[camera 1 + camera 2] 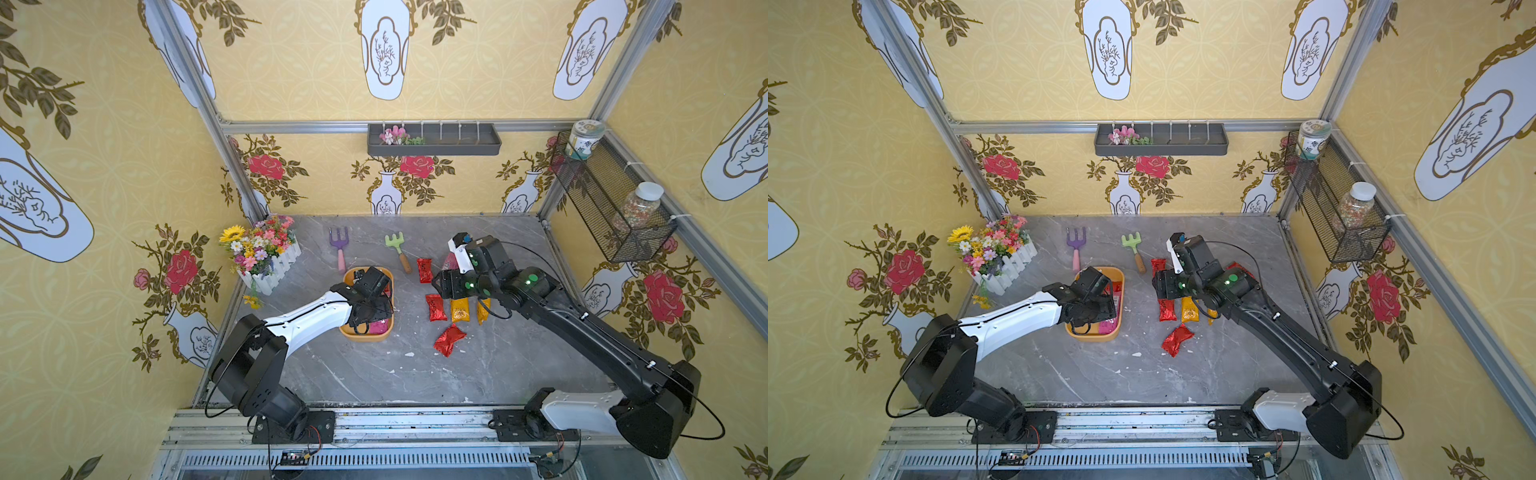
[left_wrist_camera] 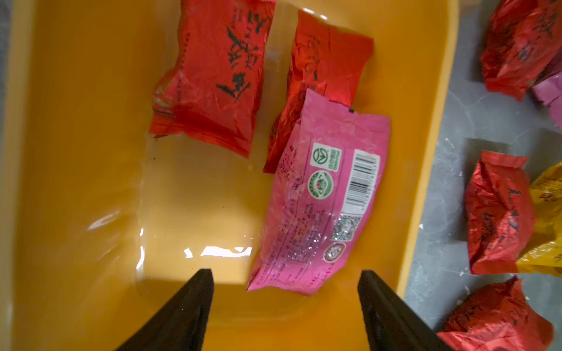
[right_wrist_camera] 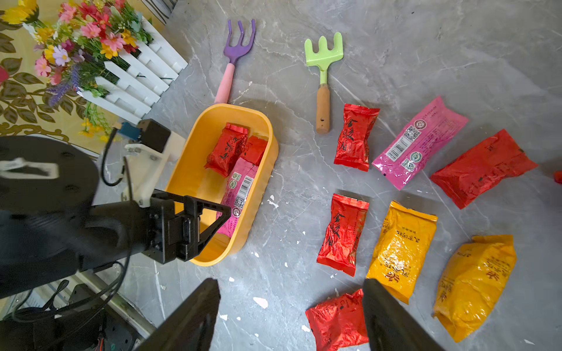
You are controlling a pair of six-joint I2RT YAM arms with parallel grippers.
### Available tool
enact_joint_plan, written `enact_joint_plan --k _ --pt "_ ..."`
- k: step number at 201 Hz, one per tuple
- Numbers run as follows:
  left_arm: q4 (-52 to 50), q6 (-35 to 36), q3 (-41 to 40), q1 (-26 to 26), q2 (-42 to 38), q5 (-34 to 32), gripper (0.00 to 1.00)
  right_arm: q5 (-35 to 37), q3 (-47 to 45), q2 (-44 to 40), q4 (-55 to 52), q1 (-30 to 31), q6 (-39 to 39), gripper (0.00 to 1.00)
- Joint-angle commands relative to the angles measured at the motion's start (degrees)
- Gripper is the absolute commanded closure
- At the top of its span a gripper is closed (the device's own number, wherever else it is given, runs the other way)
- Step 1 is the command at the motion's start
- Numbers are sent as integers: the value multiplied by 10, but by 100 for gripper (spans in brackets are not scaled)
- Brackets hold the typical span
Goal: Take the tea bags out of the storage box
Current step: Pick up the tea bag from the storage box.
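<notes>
Pink tea bag (image 2: 319, 197) lies in the storage box (image 2: 76, 152) just below the left tool (image 2: 286, 272), its jaws wide apart and empty; two red tea bags (image 2: 213, 76) sit toward 12 o'clock. Right tool (image 3: 290, 281), likewise spread and empty, hangs at 3 o'clock.

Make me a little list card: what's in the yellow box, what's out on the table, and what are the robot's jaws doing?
Storage box: two red tea bags and one pink tea bag inside
Table: at least seven tea bags out: four red, two golden, one pink
Left jaws: open, empty, over the box
Right jaws: open, empty, above the table's bags
Also there: purple rake, green rake, flowers
</notes>
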Motion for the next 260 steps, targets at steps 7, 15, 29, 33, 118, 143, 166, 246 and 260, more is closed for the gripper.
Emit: enact_joint_plan --k 7,15,29,33,118,143,166,246,260 --pt "21 12 -9 0 9 17 19 8 -9 -20 -4 0 14 22" --pt "23 14 -9 0 10 18 18 6 -11 -23 -4 0 17 22" --pt "24 21 -7 -2 18 15 17 1 -18 -24 2 0 21 22" --pt "24 24 -6 -2 20 14 16 -2 -21 -24 4 0 22 22" --pt "12 40 31 -11 84 -37 19 -17 -31 -18 21 9 35 22" --pt "12 42 39 -11 94 -43 28 -16 -32 -24 16 10 35 22" --pt "9 42 44 -11 96 -48 35 -11 -36 -29 13 10 33 22" --pt "-21 46 53 -11 66 -58 49 -16 -60 -33 20 15 44 22" --pt "-27 46 53 -10 52 -57 49 -20 -69 -32 26 18 48 22"
